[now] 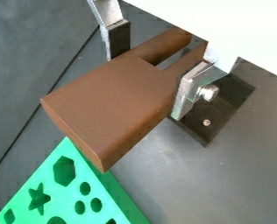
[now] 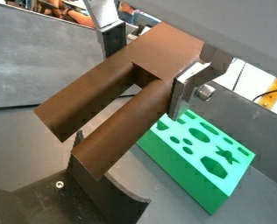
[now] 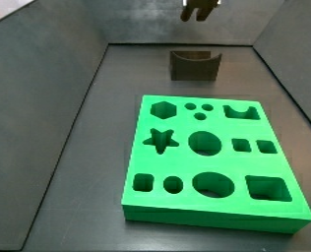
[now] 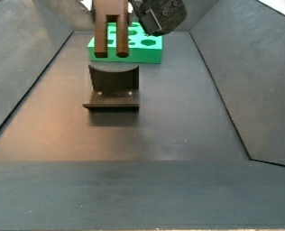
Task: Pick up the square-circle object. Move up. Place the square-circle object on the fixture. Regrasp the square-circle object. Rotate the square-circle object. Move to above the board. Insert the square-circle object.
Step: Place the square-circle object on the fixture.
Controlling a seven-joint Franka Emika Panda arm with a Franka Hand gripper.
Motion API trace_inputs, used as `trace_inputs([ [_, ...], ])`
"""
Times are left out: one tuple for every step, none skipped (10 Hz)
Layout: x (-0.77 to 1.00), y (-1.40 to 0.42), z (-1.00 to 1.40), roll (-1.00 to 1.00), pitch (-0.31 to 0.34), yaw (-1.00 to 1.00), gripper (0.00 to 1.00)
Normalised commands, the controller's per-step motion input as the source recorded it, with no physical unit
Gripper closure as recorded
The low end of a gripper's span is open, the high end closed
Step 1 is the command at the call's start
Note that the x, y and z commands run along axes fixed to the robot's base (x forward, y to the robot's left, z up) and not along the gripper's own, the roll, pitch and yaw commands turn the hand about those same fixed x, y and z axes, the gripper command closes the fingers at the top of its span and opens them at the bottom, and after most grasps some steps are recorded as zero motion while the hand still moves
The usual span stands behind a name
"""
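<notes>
My gripper is shut on the square-circle object, a brown wooden bar that hangs upright from the jaws. In both wrist views the silver fingers clamp the object from two sides, and it fills the middle of the view. The gripper holds it in the air above the fixture, a dark block with a curved notch. The object's lower end is well above the notch; it does not touch. The green board lies flat in front of the fixture.
Dark sloping walls enclose the floor on both sides. The board also shows in both wrist views. The fixture's dark base plate lies below the gripper. Bare dark floor lies on the fixture's side away from the board.
</notes>
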Motion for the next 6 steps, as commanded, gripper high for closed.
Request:
trace_inputs([
  [0.12, 0.14, -1.00, -1.00, 0.241, 0.03, 1.00],
  [0.14, 0.14, -1.00, -0.95, 0.275, -0.03, 1.00],
  [0.15, 0.13, -1.00, -0.80, 0.281, -0.09, 1.00],
  [0.16, 0.14, -1.00, -0.58, 0.242, -0.16, 1.00],
  [0.17, 0.14, -1.00, -0.42, 0.203, -0.20, 1.00],
  [0.17, 0.14, -1.00, -0.32, 0.176, -0.21, 1.00],
])
